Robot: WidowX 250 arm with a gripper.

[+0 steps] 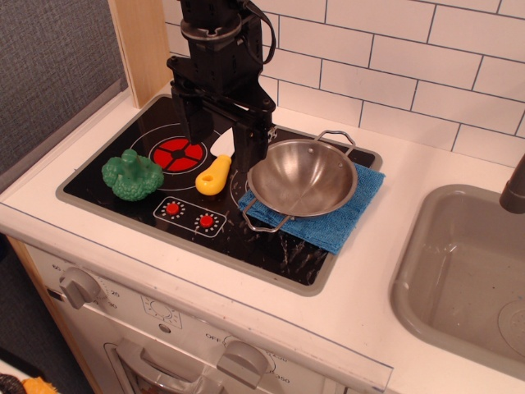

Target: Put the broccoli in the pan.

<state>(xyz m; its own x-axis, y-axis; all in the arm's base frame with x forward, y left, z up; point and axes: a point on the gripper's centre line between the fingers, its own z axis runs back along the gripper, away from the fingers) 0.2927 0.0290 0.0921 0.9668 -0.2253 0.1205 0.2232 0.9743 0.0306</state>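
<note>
A black toy stovetop sits in a white counter, with a red burner at its far left and two small red dials printed near its front edge. A yellow-handled toy knife lies at the middle. A blue cloth lies on the right part. A grey sink is set at the far right. White tiles line the wall behind. Grey knobs sit on the front panel below.

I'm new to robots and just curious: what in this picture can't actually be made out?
- The toy knife: its blade runs behind the hand.
- The blue cloth: mostly under the pan.
- The sink: cut off by the right edge.
</note>
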